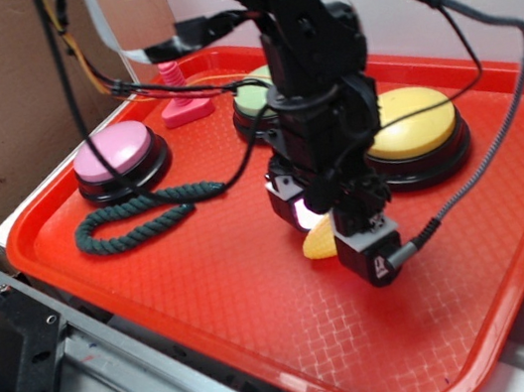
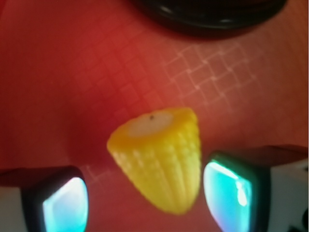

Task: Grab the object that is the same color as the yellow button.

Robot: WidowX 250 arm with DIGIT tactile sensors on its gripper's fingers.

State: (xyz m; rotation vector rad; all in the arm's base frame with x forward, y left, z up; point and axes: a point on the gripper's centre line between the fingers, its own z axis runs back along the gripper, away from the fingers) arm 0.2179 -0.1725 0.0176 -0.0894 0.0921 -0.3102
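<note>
The yellow toy corn cob (image 1: 321, 242) lies on the red tray (image 1: 208, 295), in front of the yellow button (image 1: 412, 123). My gripper (image 1: 333, 229) is low over it and open, its fingers on either side of the cob. In the wrist view the cob (image 2: 161, 157) lies between the two glowing pads, close to the right pad (image 2: 227, 195) and clear of the left pad (image 2: 65, 205). The gripper (image 2: 147, 200) holds nothing. The black base of a button (image 2: 207, 17) shows at the top of that view.
A pink button (image 1: 115, 152) stands at the tray's back left and a green button (image 1: 255, 96) behind the arm. A dark green rope (image 1: 135, 217) lies at the left. A pink toy (image 1: 180, 99) stands at the back. A black cable (image 1: 492, 127) loops on the right.
</note>
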